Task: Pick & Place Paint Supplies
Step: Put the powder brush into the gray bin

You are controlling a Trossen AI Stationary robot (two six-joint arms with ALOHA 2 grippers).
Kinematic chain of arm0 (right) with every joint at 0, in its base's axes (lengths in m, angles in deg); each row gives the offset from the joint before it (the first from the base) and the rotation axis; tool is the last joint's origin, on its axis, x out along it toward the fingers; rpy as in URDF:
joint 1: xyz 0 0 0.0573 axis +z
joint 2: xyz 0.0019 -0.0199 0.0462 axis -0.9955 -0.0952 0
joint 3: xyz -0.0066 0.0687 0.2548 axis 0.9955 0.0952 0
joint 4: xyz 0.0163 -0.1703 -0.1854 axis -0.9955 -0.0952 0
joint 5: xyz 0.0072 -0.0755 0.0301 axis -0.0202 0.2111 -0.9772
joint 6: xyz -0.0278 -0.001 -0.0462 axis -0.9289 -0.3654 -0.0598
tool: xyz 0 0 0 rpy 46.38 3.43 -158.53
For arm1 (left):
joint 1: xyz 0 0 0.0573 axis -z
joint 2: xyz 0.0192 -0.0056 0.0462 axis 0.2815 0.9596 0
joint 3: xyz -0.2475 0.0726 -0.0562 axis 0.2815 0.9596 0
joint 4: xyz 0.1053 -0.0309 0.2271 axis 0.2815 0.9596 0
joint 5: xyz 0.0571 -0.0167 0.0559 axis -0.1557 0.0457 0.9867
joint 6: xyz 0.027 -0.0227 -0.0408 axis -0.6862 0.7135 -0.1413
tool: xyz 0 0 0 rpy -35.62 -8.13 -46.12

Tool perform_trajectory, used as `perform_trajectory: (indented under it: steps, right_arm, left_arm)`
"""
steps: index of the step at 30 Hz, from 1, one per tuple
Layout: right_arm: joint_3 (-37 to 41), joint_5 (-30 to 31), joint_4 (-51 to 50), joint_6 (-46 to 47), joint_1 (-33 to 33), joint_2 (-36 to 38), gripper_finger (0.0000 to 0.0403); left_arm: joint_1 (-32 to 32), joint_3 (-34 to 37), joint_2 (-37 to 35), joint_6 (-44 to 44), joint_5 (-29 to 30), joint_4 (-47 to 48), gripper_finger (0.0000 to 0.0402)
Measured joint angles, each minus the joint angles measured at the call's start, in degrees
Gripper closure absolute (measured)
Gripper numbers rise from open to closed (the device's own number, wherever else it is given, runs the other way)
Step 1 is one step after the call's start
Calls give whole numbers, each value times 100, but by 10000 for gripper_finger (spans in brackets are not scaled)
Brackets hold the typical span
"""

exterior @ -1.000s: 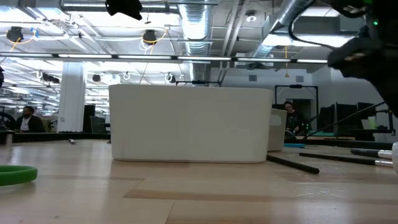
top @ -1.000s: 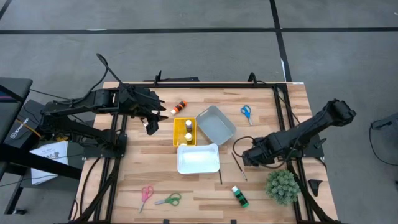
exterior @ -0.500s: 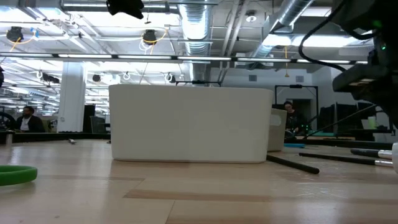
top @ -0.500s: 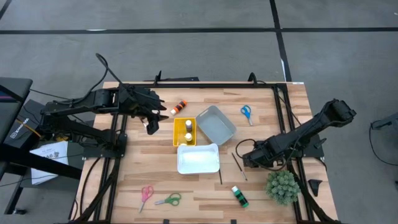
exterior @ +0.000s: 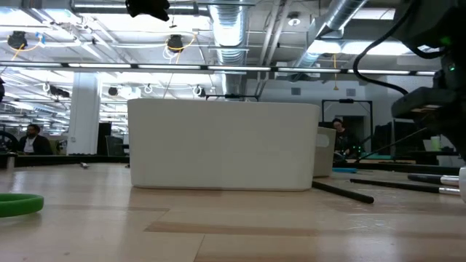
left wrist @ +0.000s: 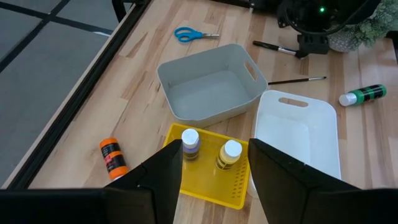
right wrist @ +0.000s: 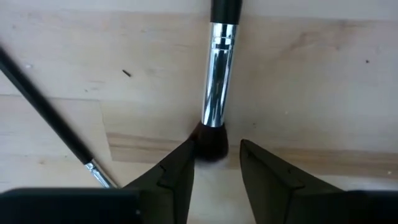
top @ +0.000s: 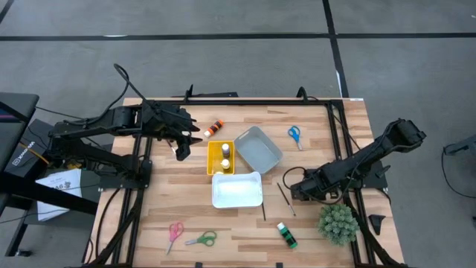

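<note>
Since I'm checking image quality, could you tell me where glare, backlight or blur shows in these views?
Low view: bright ceiling lights backlight the white bin, near tabletop soft. Right wrist view: glare streaks the paintbrush ferrule; own fingers blurred. High view: even light.

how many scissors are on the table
3: blue scissors at the far edge beside the grey bin, pink scissors and green scissors side by side at the near edge.

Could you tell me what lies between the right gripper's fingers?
The bristle tip of a silver-ferruled black paintbrush lies between the right gripper's open fingers, seen in the right wrist view.
</note>
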Motion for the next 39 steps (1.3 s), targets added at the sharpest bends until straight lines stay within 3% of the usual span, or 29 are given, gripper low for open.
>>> perform_trajectory:
  steps: [12, 23, 32, 39]
  right_arm:
    - [0, 205, 4, -1, 0, 0, 314]
    - [0, 209, 182, -9, 0, 0, 394]
    - [-4, 424, 452, -55, 76, 53, 400]
    - [-555, 617, 244, -412, 280, 155, 401]
  left_arm:
    - [0, 0, 0, -36, 0, -2, 224]
    - [2, 0, 0, -28, 0, -2, 224]
    - [0, 0, 0, -23, 0, -2, 224]
    - [0, 0, 0, -21, 0, -2, 224]
